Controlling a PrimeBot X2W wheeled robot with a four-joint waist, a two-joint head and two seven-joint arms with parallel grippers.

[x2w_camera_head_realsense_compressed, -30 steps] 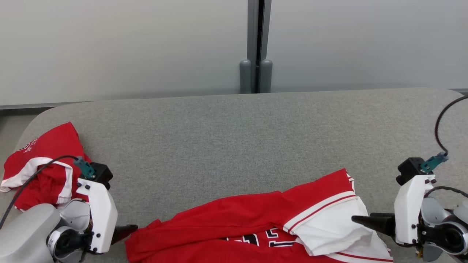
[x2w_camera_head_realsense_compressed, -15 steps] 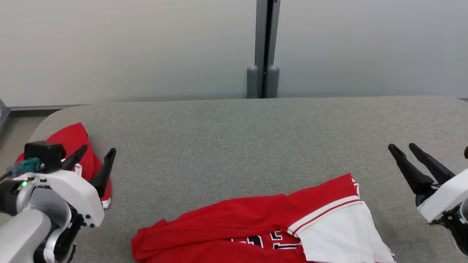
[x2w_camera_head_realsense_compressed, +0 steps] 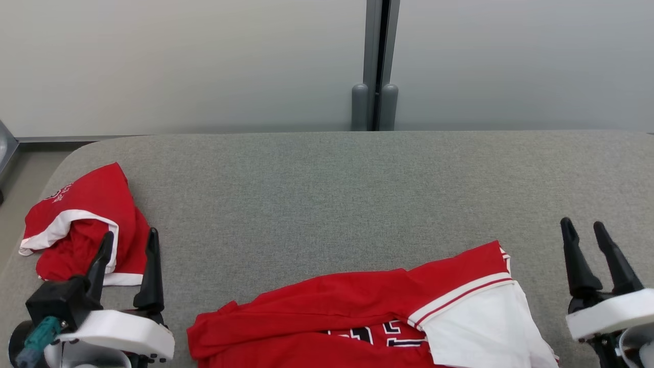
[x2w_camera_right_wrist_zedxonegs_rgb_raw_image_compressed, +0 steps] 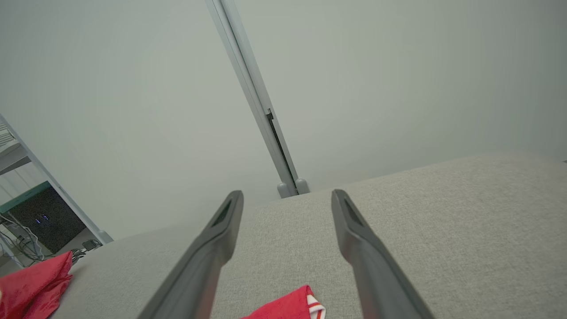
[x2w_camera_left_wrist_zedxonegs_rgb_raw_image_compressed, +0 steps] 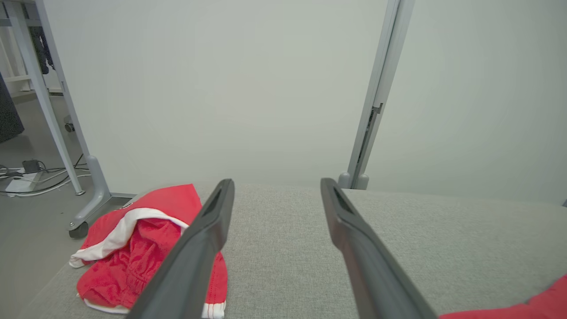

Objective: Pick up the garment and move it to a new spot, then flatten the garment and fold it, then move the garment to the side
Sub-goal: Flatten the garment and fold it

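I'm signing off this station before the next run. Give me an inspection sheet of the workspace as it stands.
Surface: grey fabric table, bare across the middle.
Job's things: red-and-white jersey lies rumpled at the near edge, partly out of frame, unfolded and not gripped.
Clutter: red bundle with white trim, bunched at the table's left end.
Grippers: left gripper open, empty, by the bundle's near edge; whether they touch is unclear. Right gripper open, empty, right of the jersey.
Cables: teal plug at the left wrist; loose leads on the floor to the left.
Surroundings: pale panels joined at a grey post behind the table.
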